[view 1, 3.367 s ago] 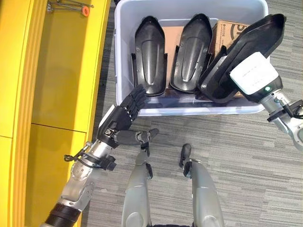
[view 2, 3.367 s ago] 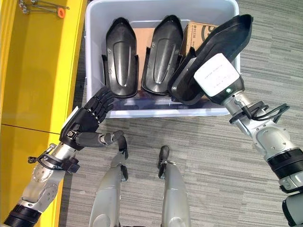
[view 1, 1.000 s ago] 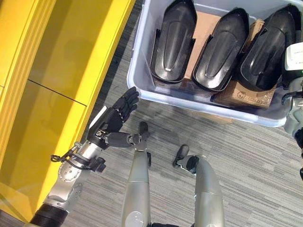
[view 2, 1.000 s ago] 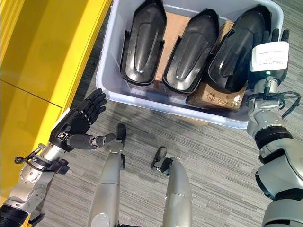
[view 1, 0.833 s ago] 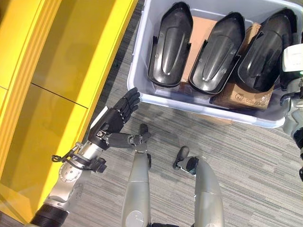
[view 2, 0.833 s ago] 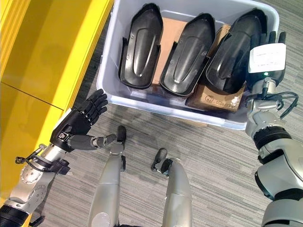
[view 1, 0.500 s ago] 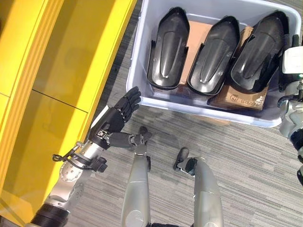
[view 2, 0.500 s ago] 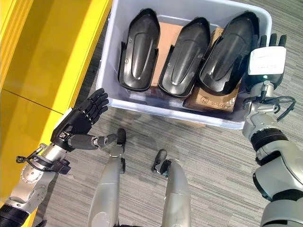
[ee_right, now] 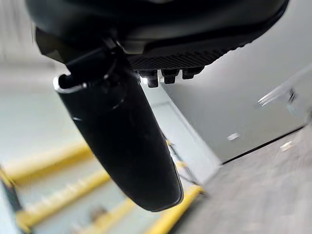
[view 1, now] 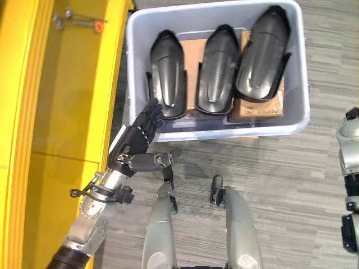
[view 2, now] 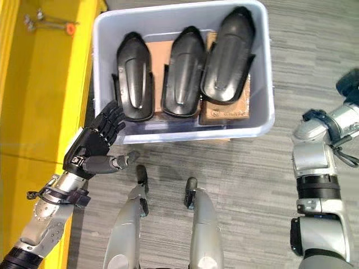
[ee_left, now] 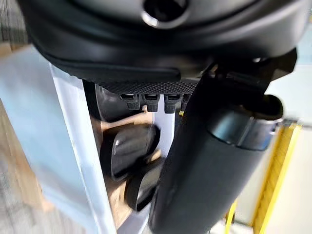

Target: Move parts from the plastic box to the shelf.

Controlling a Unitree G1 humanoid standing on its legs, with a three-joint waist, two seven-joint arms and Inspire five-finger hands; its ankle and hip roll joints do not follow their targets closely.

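Observation:
A pale plastic box (view 1: 224,133) stands on the carpet with three black moulded parts lying side by side in it: a left part (view 1: 167,73), a middle part (view 1: 217,70) and a right part (view 1: 262,53). My left hand (view 1: 133,147) hovers open at the box's near left corner, fingers straight and thumb stretched toward the near wall, holding nothing. In its wrist view the parts (ee_left: 129,151) show past the box wall. My right hand (view 2: 350,83) is far out to the right, away from the box; its thumb (ee_right: 122,136) is straight and it holds nothing.
The yellow shelf (view 1: 73,84) runs along the left side, close to the box. A small metal tool with an orange tip (view 1: 100,26) lies on it at the far end. Brown cardboard boxes (view 1: 190,50) lie under the parts. Grey carpet spreads to the right.
The right hand held the right part raised, set it down in the box, let go and withdrew to the right. The camera has swung. The left hand stays open.

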